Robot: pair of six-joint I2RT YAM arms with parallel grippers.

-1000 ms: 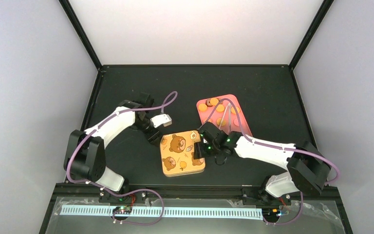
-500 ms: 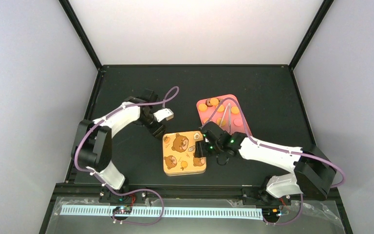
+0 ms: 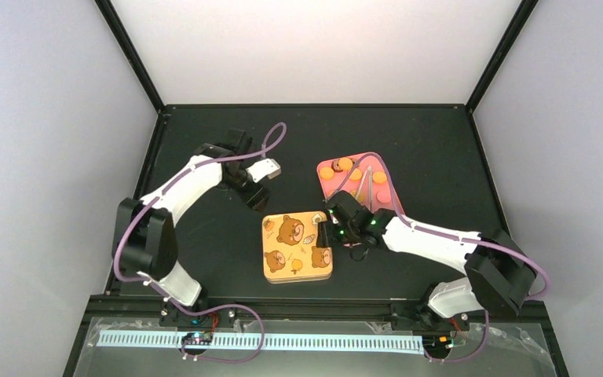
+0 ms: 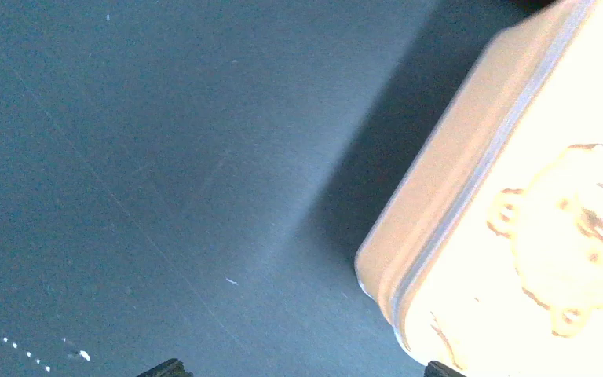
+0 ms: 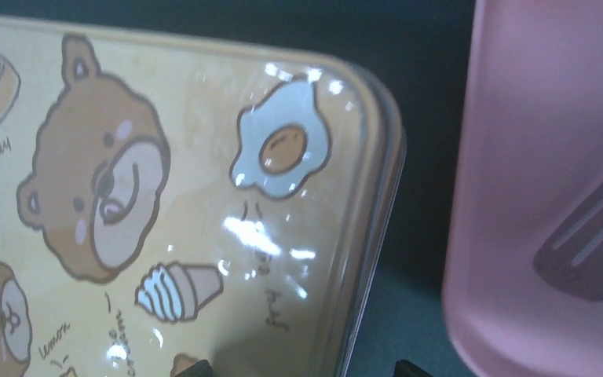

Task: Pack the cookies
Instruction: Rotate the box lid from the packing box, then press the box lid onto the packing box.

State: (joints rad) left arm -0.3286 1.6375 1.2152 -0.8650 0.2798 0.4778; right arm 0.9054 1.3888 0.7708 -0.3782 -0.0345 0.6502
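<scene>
The cookies (image 3: 345, 163) lie on a pink tray (image 3: 385, 206) at the back right: a few orange ones and one dark brown one (image 3: 336, 166). The tin (image 3: 297, 247) has its bear-printed lid shut and lies in the middle. My left gripper (image 3: 255, 196) is open and empty, off the tin's far left corner; the left wrist view shows that corner (image 4: 518, 220) apart from the gripper (image 4: 302, 369). My right gripper (image 3: 331, 234) is open over the tin's right edge. In the right wrist view it (image 5: 302, 369) straddles the lid's rim (image 5: 377, 236).
Metal tongs (image 3: 369, 184) lie on the pink tray, also seen in the right wrist view (image 5: 597, 251). The tray's wall (image 5: 518, 236) stands close to the tin's right side, with a narrow gap of black table (image 3: 204, 236) between them.
The left gripper has drawn back from the tin's left corner, up and away. The tin has turned a little squarer. The right gripper has slid up along the tin's right edge.
</scene>
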